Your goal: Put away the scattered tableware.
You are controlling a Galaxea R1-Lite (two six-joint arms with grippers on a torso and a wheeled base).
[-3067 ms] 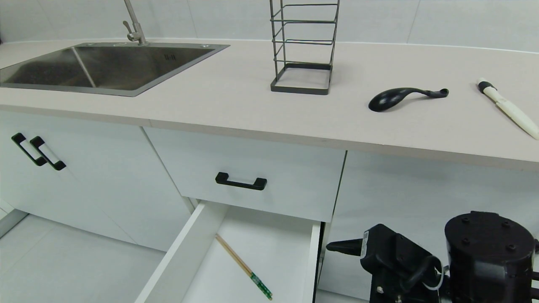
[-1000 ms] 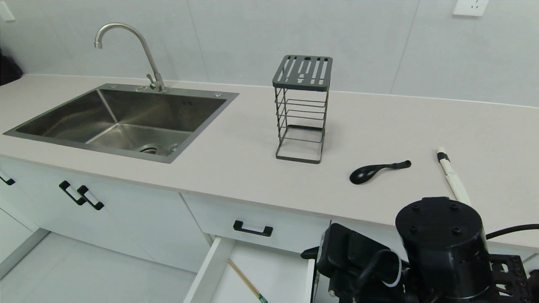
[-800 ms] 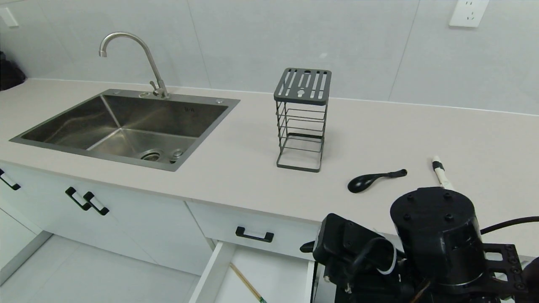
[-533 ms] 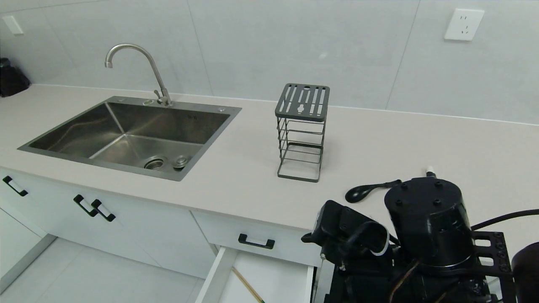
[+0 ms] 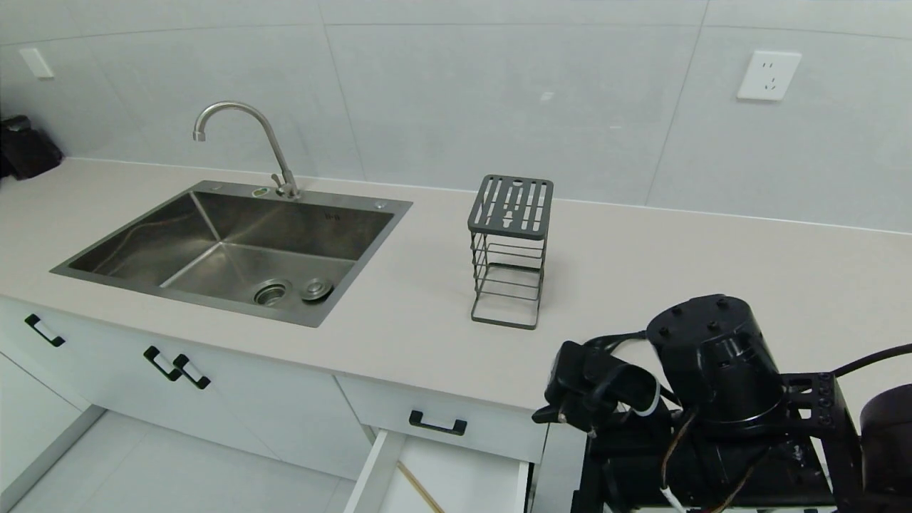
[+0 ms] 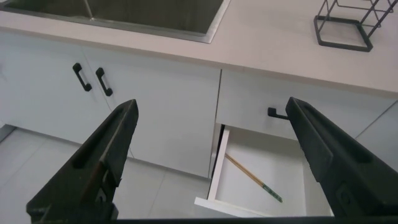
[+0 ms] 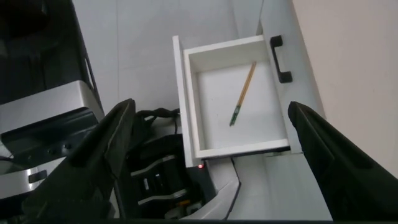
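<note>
Wooden chopsticks with green tips point(image 6: 252, 178) lie in the open white lower drawer point(image 6: 292, 155). My left gripper point(image 6: 214, 158) hangs open above and in front of that drawer, nothing between its fingers point(image 6: 106, 155). In the right wrist view the same chopsticks point(image 7: 242, 93) rest on the drawer point(image 7: 186, 99) floor, and my right gripper point(image 7: 214, 155) is open high over it, holding nothing. In the head view, the chopsticks point(image 5: 413, 486) peek out of the drawer point(image 5: 385, 470) at the bottom edge. My right arm point(image 5: 705, 363) stands over the counter's front right.
A dark wire rack point(image 5: 509, 249) stands mid-counter point(image 5: 399, 320). The steel sink point(image 5: 235, 249) with its faucet point(image 5: 249, 139) is at the left. A shut drawer with a black handle point(image 5: 437, 425) sits above the open one. Cabinet doors with black handles point(image 5: 177, 367) lie under the sink.
The head camera has risen, shifting the whole picture down. The black spoon and white-handled tool on the counter's right are now hidden behind my right arm.
</note>
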